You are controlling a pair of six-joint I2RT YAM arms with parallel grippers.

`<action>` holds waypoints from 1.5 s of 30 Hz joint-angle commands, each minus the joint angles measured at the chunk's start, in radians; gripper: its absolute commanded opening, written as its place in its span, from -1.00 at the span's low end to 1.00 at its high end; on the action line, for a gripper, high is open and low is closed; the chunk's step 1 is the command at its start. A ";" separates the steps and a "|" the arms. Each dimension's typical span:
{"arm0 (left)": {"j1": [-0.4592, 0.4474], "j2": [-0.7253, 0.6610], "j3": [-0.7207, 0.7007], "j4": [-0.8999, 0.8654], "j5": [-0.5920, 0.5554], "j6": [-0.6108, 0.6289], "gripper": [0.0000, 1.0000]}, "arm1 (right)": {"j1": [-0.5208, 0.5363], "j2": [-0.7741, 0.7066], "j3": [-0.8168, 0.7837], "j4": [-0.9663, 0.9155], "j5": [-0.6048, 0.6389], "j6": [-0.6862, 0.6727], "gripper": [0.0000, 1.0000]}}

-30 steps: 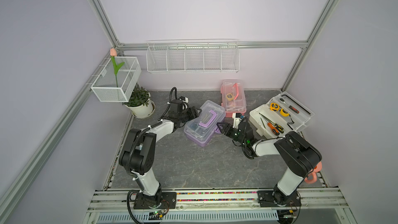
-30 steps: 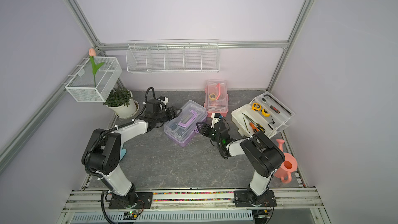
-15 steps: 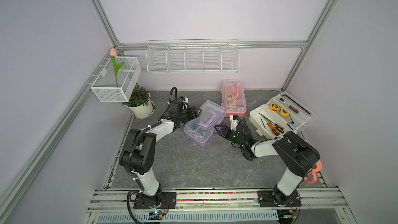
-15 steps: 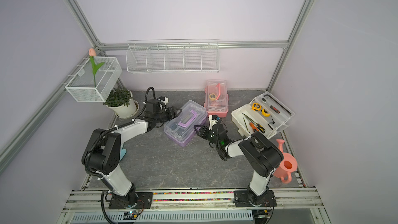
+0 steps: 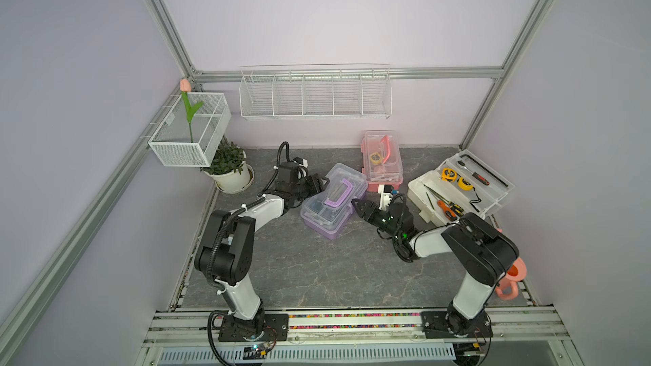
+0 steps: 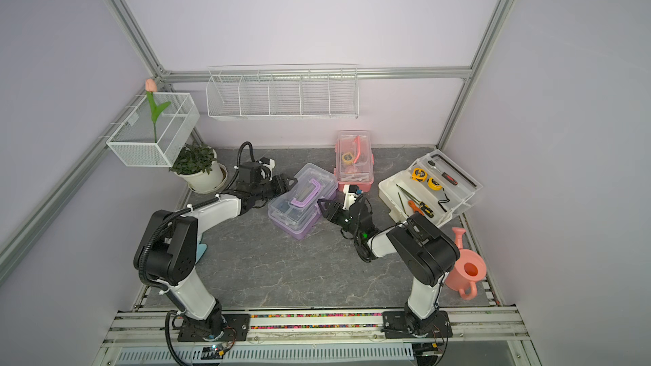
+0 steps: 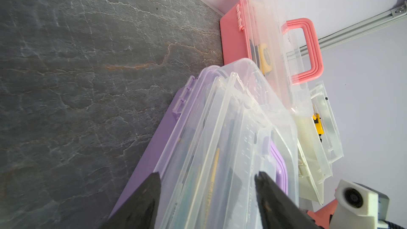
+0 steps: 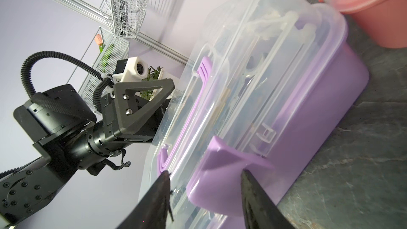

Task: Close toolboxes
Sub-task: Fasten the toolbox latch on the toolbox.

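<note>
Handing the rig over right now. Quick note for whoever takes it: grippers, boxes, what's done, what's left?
Left gripper: jaws apart astride the hinge side of the purple toolbox; can't tell whether it is clamped.
Right gripper: open, jaws either side of the purple latch, which sticks out unfastened.
Boxes: purple toolbox mid-table, lid down. Pink toolbox behind it, lid down, latch state unclear. White toolbox by the right arm, lid wide open, tools showing.
Done: purple and pink lids down.
Left: fasten the purple latch, check the pink one, close the white toolbox.
</note>
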 commanded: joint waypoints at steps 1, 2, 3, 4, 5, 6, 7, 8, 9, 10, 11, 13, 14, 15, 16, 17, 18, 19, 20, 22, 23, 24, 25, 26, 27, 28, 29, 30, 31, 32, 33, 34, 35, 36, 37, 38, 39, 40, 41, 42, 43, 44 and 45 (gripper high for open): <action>-0.010 0.027 0.020 -0.054 0.016 0.009 0.40 | 0.010 0.024 0.011 0.054 -0.018 0.040 0.03; -0.010 0.027 0.022 -0.055 0.016 0.009 0.40 | 0.010 0.029 0.004 0.054 -0.009 0.050 -0.02; -0.010 0.029 0.022 -0.055 0.017 0.010 0.40 | 0.010 0.034 -0.002 0.058 -0.005 0.058 -0.06; -0.012 0.030 0.023 -0.055 0.018 0.009 0.41 | 0.010 0.040 -0.006 0.063 -0.002 0.067 -0.09; -0.010 0.031 0.025 -0.056 0.020 0.010 0.40 | 0.010 0.046 -0.007 0.067 -0.001 0.072 -0.13; -0.010 0.033 0.026 -0.058 0.020 0.011 0.40 | 0.010 0.052 -0.006 0.069 -0.002 0.075 -0.16; -0.011 0.034 0.028 -0.059 0.021 0.010 0.40 | 0.011 0.056 -0.004 0.070 -0.004 0.078 -0.19; -0.012 0.034 0.028 -0.062 0.021 0.013 0.40 | 0.009 0.058 -0.003 0.073 -0.003 0.079 -0.19; -0.011 0.034 0.028 -0.064 0.021 0.013 0.40 | 0.010 0.059 -0.002 0.076 -0.002 0.079 -0.19; -0.011 0.034 0.028 -0.066 0.021 0.014 0.40 | 0.011 0.061 -0.001 0.074 0.000 0.080 -0.19; -0.011 0.035 0.028 -0.066 0.021 0.015 0.40 | 0.011 0.061 0.001 0.065 0.000 0.080 -0.18; -0.012 0.035 0.028 -0.068 0.021 0.018 0.41 | 0.009 0.057 0.006 0.034 0.001 0.078 -0.18; -0.010 0.039 0.028 -0.068 0.022 0.018 0.40 | 0.010 0.057 0.006 0.020 0.002 0.075 -0.17; -0.010 0.040 0.028 -0.067 0.023 0.020 0.40 | 0.010 0.056 0.004 0.018 0.005 0.075 -0.14; -0.011 0.043 0.028 -0.067 0.026 0.020 0.40 | 0.009 0.058 0.002 0.019 0.008 0.078 -0.09; -0.011 0.049 0.029 -0.066 0.029 0.021 0.40 | 0.009 0.058 0.001 0.022 0.011 0.079 -0.02; -0.011 0.054 0.031 -0.066 0.034 0.022 0.40 | 0.011 0.059 0.003 0.025 0.009 0.079 0.02; -0.011 0.059 0.033 -0.069 0.040 0.023 0.40 | 0.009 0.062 0.007 0.023 0.003 0.077 0.06; -0.011 0.064 0.036 -0.069 0.046 0.025 0.40 | 0.007 0.063 0.012 0.019 -0.001 0.076 0.09; -0.010 0.070 0.039 -0.075 0.054 0.028 0.40 | 0.007 0.062 0.019 0.005 -0.007 0.073 0.11; -0.011 0.070 0.040 -0.079 0.055 0.032 0.40 | 0.007 0.060 0.022 -0.007 -0.008 0.072 0.12; -0.011 0.068 0.040 -0.085 0.056 0.036 0.40 | 0.006 0.057 0.021 -0.020 -0.007 0.069 0.12; -0.010 0.065 0.040 -0.089 0.054 0.040 0.40 | 0.005 0.055 0.021 -0.028 -0.004 0.066 0.13; -0.011 0.064 0.040 -0.092 0.055 0.043 0.40 | 0.004 0.056 0.018 -0.030 0.000 0.066 0.13; -0.011 0.060 0.040 -0.092 0.055 0.044 0.40 | 0.004 0.058 0.015 -0.033 0.005 0.068 0.13; -0.011 0.061 0.040 -0.095 0.054 0.044 0.40 | 0.001 0.062 0.013 -0.032 0.008 0.070 0.13; -0.011 0.060 0.040 -0.095 0.054 0.045 0.40 | 0.000 0.067 0.013 -0.028 0.007 0.075 0.13; -0.010 0.060 0.040 -0.095 0.056 0.044 0.40 | -0.002 0.074 0.013 -0.018 0.006 0.080 0.17; -0.012 0.060 0.040 -0.094 0.057 0.044 0.40 | -0.002 0.082 0.013 -0.009 0.005 0.085 0.22; -0.010 0.061 0.041 -0.095 0.059 0.046 0.40 | -0.002 0.089 0.015 0.006 0.003 0.087 0.23; -0.010 0.061 0.042 -0.096 0.059 0.046 0.40 | -0.003 0.093 0.016 0.018 0.000 0.087 0.24; -0.009 0.061 0.040 -0.098 0.058 0.047 0.40 | -0.002 0.097 0.019 0.025 -0.003 0.087 0.25; -0.011 0.061 0.040 -0.098 0.058 0.048 0.40 | -0.003 0.098 0.025 0.027 -0.007 0.088 0.26; -0.010 0.061 0.040 -0.098 0.058 0.048 0.40 | -0.002 0.099 0.029 0.028 -0.011 0.086 0.28; -0.010 0.060 0.041 -0.098 0.058 0.048 0.40 | -0.004 0.100 0.034 0.028 -0.014 0.083 0.29; -0.011 0.060 0.042 -0.099 0.057 0.048 0.40 | -0.004 0.101 0.038 0.028 -0.016 0.081 0.29; -0.010 0.059 0.041 -0.099 0.057 0.048 0.40 | -0.004 0.102 0.042 0.029 -0.017 0.079 0.30; -0.010 0.057 0.040 -0.099 0.056 0.047 0.40 | -0.005 0.104 0.045 0.031 -0.019 0.077 0.30; -0.011 0.055 0.040 -0.099 0.056 0.048 0.40 | -0.008 0.108 0.049 0.032 -0.023 0.075 0.30; -0.010 0.055 0.040 -0.099 0.057 0.048 0.40 | -0.009 0.112 0.052 0.033 -0.027 0.074 0.30; -0.011 0.054 0.040 -0.101 0.055 0.048 0.40 | -0.010 0.119 0.055 0.040 -0.030 0.076 0.30; -0.010 0.054 0.040 -0.102 0.055 0.050 0.40 | -0.011 0.126 0.055 0.052 -0.031 0.080 0.30; -0.010 0.054 0.040 -0.103 0.055 0.049 0.40 | -0.011 0.132 0.056 0.061 -0.031 0.083 0.30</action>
